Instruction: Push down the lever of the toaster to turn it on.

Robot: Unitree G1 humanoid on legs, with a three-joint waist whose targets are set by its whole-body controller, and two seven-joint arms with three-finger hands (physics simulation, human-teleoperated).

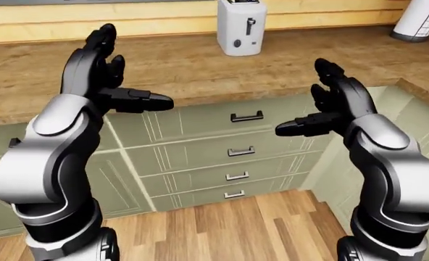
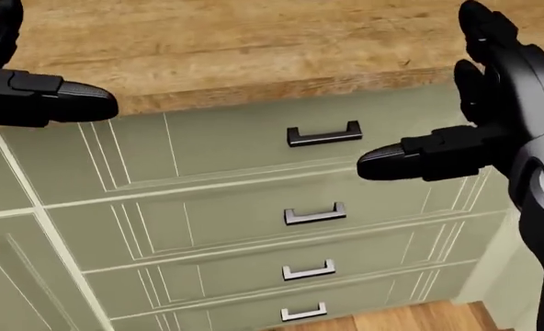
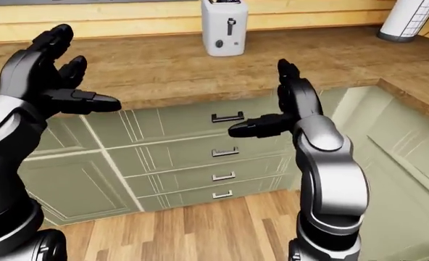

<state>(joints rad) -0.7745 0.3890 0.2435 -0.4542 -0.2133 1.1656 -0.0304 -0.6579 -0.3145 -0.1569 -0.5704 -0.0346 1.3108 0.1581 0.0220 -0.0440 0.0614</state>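
Observation:
A white toaster (image 1: 241, 28) stands at the top of the wooden counter (image 1: 185, 70) against the wall, its dark lever (image 1: 250, 25) up on the side facing me, a round knob below it. My left hand (image 1: 117, 81) is open and raised at the left, over the counter's near edge. My right hand (image 1: 323, 106) is open at the right, in front of the drawers. Both hands are empty and well short of the toaster, which stands between them and higher in the view.
Green cabinet drawers (image 1: 240, 147) with metal handles sit below the counter. A white cylindrical object (image 1: 421, 19) stands at the top right corner of the counter. The counter turns toward me along the right side (image 3: 417, 98). Wooden floor (image 1: 222, 228) lies below.

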